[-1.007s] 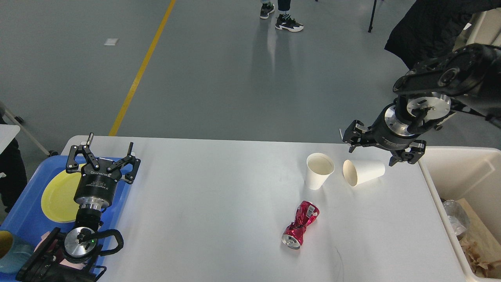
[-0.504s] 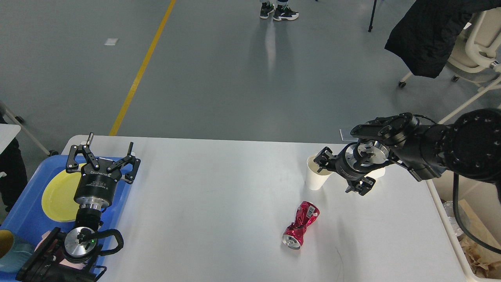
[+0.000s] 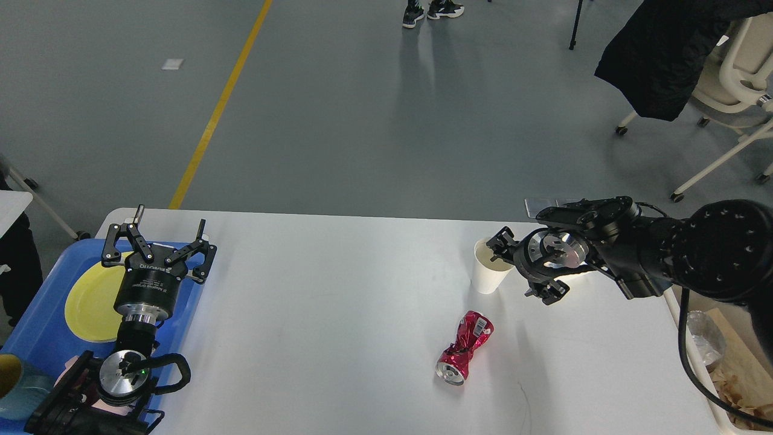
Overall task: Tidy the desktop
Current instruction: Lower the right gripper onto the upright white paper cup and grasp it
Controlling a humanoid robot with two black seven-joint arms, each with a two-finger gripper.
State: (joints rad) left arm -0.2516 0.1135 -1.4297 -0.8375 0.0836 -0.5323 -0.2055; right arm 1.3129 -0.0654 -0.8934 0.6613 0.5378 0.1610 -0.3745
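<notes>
The white desktop (image 3: 338, 314) fills the lower view. On it a white paper cup (image 3: 485, 273) stands upright at the right, and a crushed red can (image 3: 464, 355) lies in front of it. A second paper cup, lying on its side (image 3: 581, 275), is almost all hidden behind my right wrist. My right gripper (image 3: 523, 268) is open and low over the table, one finger by the upright cup's rim and the other nearer me. I cannot tell whether it touches either cup. My left gripper (image 3: 158, 240) is open and empty over the table's left edge.
A blue tray (image 3: 36, 338) at the left holds a yellow plate (image 3: 90, 302) and a teal cup (image 3: 12, 386). A cream bin (image 3: 734, 374) with paper waste stands at the right edge. A chair with a black jacket (image 3: 664, 54) stands beyond the table.
My right arm has swung down and to the left, from above the tipped cup to low beside the upright cup, and now covers the tipped cup. My left arm has not moved.
</notes>
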